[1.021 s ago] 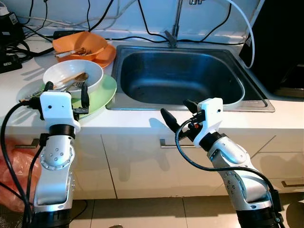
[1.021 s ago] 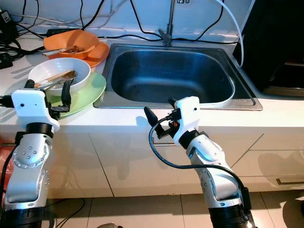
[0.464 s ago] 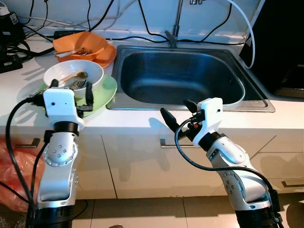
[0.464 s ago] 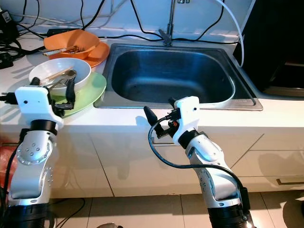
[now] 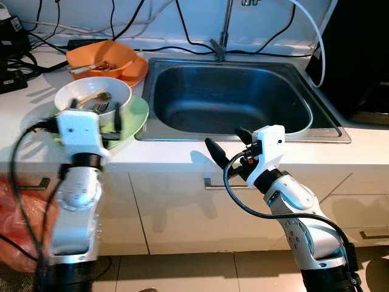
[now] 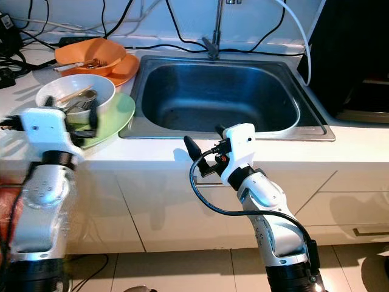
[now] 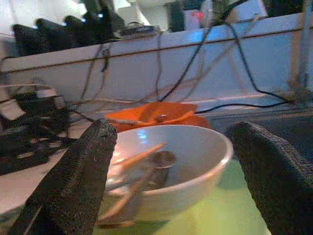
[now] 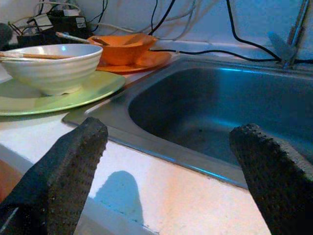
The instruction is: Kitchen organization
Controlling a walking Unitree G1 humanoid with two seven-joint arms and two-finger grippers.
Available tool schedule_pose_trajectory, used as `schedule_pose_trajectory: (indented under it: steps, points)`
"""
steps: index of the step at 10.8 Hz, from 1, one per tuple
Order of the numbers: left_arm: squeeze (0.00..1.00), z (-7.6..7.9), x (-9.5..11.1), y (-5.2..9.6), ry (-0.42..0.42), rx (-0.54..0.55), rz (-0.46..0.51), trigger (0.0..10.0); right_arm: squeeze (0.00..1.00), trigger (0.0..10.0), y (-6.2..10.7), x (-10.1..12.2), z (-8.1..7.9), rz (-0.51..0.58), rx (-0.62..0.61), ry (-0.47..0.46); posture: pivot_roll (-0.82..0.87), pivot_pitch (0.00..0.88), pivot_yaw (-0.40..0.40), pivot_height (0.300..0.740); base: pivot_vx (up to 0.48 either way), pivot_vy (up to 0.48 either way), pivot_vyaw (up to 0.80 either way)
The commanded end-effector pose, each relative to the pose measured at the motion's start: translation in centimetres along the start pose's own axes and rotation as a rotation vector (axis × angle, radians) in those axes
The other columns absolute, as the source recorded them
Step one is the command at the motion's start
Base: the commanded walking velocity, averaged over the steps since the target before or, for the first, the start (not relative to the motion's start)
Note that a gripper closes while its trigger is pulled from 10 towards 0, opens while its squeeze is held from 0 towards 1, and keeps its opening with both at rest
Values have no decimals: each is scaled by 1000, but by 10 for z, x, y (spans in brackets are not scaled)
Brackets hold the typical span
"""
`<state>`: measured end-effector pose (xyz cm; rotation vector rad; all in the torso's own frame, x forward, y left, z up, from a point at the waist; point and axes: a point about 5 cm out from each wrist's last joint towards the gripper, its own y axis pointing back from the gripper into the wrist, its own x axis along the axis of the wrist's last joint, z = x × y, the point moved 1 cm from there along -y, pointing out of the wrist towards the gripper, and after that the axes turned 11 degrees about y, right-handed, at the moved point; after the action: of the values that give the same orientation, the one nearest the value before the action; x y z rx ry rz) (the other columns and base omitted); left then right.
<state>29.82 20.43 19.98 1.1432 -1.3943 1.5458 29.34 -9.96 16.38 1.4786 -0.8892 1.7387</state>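
Dishes sit at the upper left of the head views: a white bowl (image 5: 92, 97) with utensils (image 7: 142, 171) in it rests on a green plate (image 5: 137, 115), and behind it an orange bowl (image 5: 102, 56) lies on an orange plate (image 5: 137, 72). The left pincer (image 5: 91, 125) is smeared by motion blur at the near edge of the white bowl, so its fingers can hardly be traced there. In the left wrist view its two black fingers (image 7: 78, 181) stand wide apart with the white bowl between them, holding nothing; whether they touch the bowl or the green plate I cannot tell. The utensils are blurred too: pale sticks and a spoon-like shape, no more.

The right pincer (image 5: 228, 146) hovers low in the middle of the frame, over the front strip of the white tabletop (image 5: 182, 159), just before the steel sink (image 5: 231, 97). Its fingers are spread wide and empty.

Black cables (image 5: 121, 24) trail along the wall at the top, with the tap (image 5: 222, 36) cut off by the frame's upper edge. A dark appliance (image 5: 358, 61) at the upper right is cropped and hard to name. Something reddish (image 5: 18, 219) shows at the lower left, partly behind the left arm.
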Motion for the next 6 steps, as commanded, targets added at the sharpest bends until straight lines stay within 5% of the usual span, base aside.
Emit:
schedule_pose_trajectory:
  steps: [1, 6]
  points:
    - [0, -6, 3, 0, -26, 32, 19, 10000, 0, 10000, 1, 2, 0, 9, -2, 7, 119, 27, -32, 740, 0, 0, 0]
    - [0, 1, -9, 1, -10, 5, -25, 10000, 0, 10000, 0, 2, 2, 10, -6, 13, 112, 20, -29, 740, 0, 0, 0]
